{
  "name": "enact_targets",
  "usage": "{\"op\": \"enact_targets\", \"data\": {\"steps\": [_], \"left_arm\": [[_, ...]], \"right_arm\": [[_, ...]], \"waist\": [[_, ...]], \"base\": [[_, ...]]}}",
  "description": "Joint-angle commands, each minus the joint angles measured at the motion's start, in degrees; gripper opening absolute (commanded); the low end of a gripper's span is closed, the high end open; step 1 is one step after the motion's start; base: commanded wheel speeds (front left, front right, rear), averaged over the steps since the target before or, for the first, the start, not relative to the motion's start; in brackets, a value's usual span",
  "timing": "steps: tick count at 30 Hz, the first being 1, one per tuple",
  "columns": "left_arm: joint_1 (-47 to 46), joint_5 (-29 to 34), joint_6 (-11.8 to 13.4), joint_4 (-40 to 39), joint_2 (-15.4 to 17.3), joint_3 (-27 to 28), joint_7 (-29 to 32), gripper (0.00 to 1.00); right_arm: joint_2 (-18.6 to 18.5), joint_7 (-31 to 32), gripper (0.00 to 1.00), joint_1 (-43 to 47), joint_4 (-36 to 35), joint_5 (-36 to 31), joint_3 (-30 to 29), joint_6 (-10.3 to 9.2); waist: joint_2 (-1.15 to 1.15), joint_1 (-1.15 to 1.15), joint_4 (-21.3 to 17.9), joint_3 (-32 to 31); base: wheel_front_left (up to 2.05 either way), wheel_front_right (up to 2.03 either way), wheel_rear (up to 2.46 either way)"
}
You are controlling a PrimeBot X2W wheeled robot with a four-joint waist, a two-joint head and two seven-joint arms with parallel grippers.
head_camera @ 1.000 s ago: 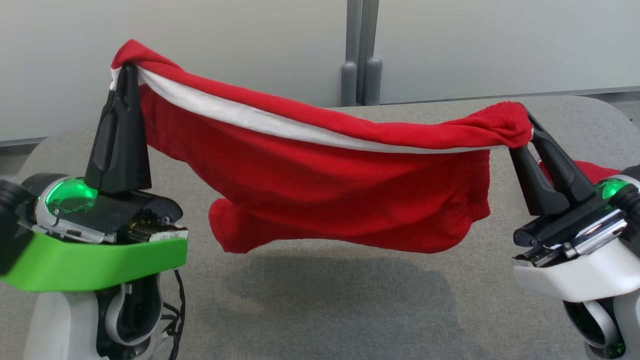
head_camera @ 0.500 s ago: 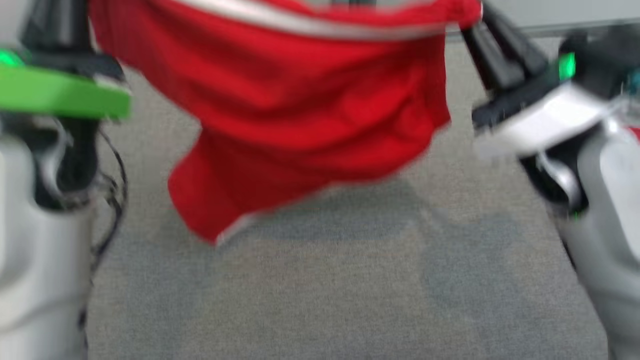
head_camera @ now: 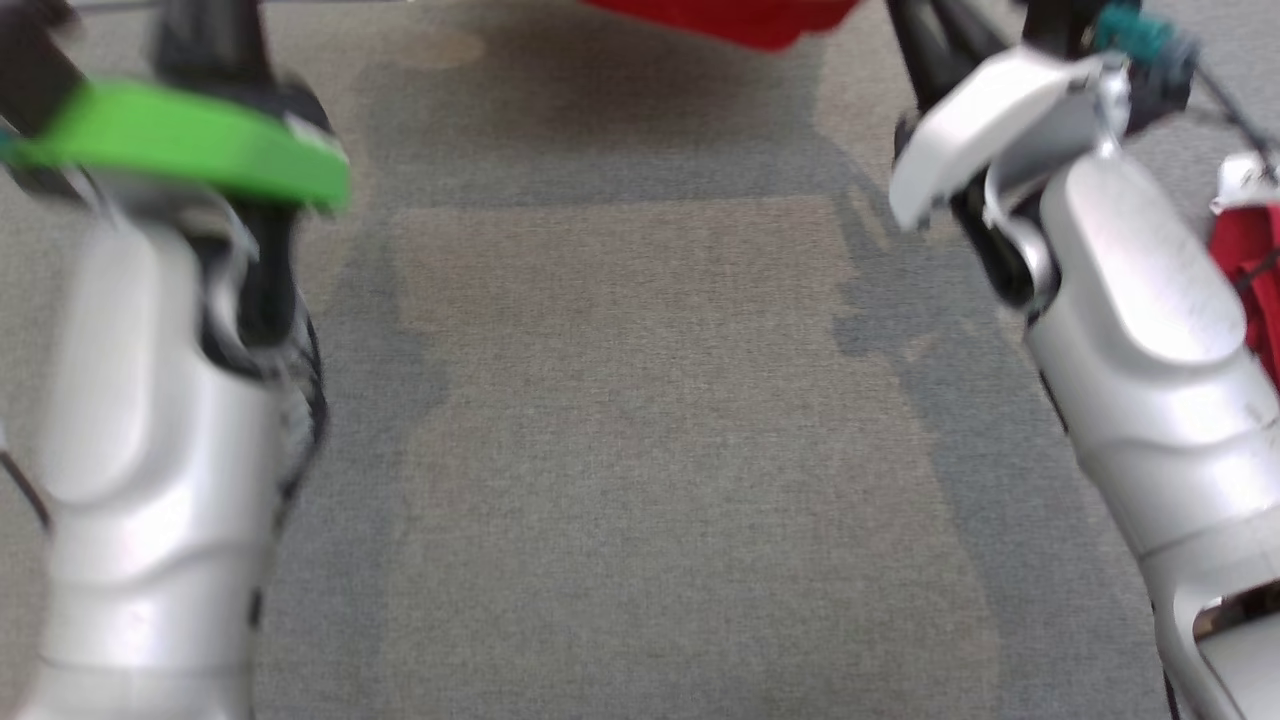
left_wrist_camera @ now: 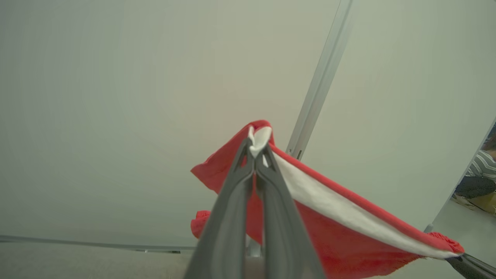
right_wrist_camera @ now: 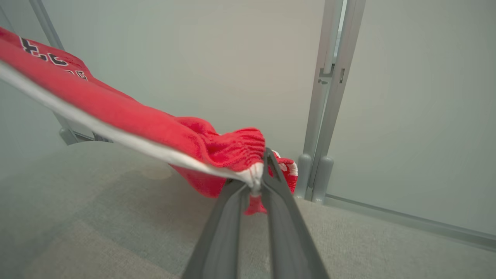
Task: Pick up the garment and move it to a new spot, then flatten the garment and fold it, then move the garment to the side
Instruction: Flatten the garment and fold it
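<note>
Red white-striped cloth garment (left_wrist_camera: 341,240) hangs above the open grey fabric tabletop (head_camera: 640,450), its ends clamped in left gripper (left_wrist_camera: 256,149) and right gripper (right_wrist_camera: 258,175).

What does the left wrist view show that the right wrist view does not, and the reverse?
Left wrist view, not the right: a person's striped sleeve at the edge. Right wrist view, not the left: black lettering on the garment. Both: the red garment with its white band, pinched shut by the left gripper there, the right gripper here, before a pale partition.
</note>
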Motion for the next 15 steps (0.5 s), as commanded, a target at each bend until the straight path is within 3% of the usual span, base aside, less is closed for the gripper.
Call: {"op": "enact_targets", "data": {"steps": [1,7,15], "left_arm": [[3.21,-0.40,-0.38,1.20,-0.65,-0.44,-0.99,0.00],[16.45,-2.32,-1.21,6.84,-2.71,-1.97,-4.56,0.00],[24.57,-2.77,-1.57,6.52,-3.67,-1.05,-6.00,0.00]], "right_arm": [[-0.57,-0.61,0.00,2.17,1.98,1.00,0.30,-0.02],[-0.09,-2.79,0.00,9.64,8.37,8.35,3.24,-0.02],[-1.97,-8.03,0.00,15.84,6.56,13.08,7.95,-0.02]], "waist": [[0.35,-0.01,2.08,1.86],[0.35,-0.01,2.82,2.11],[0.35,-0.01,2.66,0.28]], "base": [[0.00,0.00,0.00],[0.00,0.00,0.00],[0.00,0.00,0.00]]}}
